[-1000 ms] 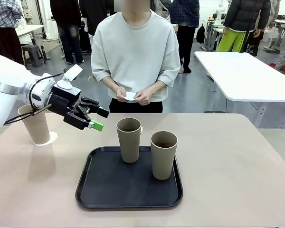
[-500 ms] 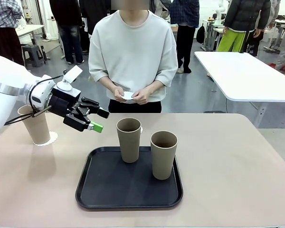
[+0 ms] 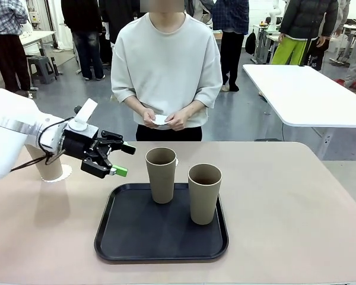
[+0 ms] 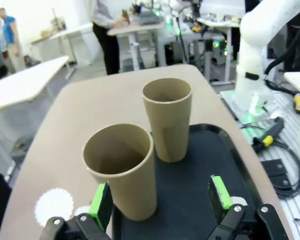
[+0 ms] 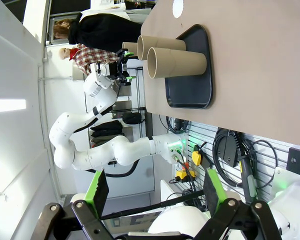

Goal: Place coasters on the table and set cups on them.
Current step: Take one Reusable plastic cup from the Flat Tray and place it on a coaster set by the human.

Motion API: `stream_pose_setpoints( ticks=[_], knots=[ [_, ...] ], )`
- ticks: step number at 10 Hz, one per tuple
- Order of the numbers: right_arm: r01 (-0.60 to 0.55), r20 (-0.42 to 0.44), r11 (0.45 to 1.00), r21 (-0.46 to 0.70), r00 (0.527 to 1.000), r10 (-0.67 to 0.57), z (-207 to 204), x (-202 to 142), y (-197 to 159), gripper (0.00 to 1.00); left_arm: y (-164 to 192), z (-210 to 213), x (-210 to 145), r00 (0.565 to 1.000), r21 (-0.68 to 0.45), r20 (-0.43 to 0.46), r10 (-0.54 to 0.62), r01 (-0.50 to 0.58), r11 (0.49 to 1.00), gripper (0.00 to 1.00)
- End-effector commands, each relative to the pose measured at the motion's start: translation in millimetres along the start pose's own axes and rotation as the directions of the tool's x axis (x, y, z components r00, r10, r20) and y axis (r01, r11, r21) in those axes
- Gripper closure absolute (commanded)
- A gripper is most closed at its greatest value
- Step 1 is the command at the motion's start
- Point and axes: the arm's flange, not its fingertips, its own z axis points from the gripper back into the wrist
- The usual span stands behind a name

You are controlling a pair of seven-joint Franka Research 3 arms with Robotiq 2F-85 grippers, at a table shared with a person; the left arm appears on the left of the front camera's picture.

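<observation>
Risks toppling the left tall tan paper cup (image 3: 161,175) on the black rounded-square tray (image 3: 124,237) by bringing the released, empty left pincer (image 3: 124,160) in off-centre and clipping its rim.

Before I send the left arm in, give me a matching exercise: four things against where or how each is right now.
Things:
1 left gripper
2 left-edge cup
3 middle cups
4 bare coaster

States:
A on the black tray
B open, empty
C flat on the table, no cup on it
D standing on a coaster

Pairs: 1-B, 2-D, 3-A, 4-C.
</observation>
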Motion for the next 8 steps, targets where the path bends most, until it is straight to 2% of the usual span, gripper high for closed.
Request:
stream_pose_setpoints(
  ticks=[1, 5, 8],
  knots=[
    [-0.009, 0.001, 1.0, 0.011, 1.0, 0.009, 0, -1, 0, 0.0, 4, -15, -16, 0.999, 0.095, 0.031, -0.017, 0.014, 0.995, 0.0],
    [-0.009, 0.001, 1.0, 0.011, 1.0, 0.009, 0, -1, 0, 0.0, 21, -32, -41, 0.999, 0.12, -0.024, 0.043, -0.04, 0.992, 0.0],
    [-0.009, 0.001, 1.0, 0.011, 1.0, 0.009, 0, -1, 0, 0.0, 49, -34, -58, 0.994, 0.107, 0.002, 0.105, -0.105, 0.989, 0.0]
  ],
)
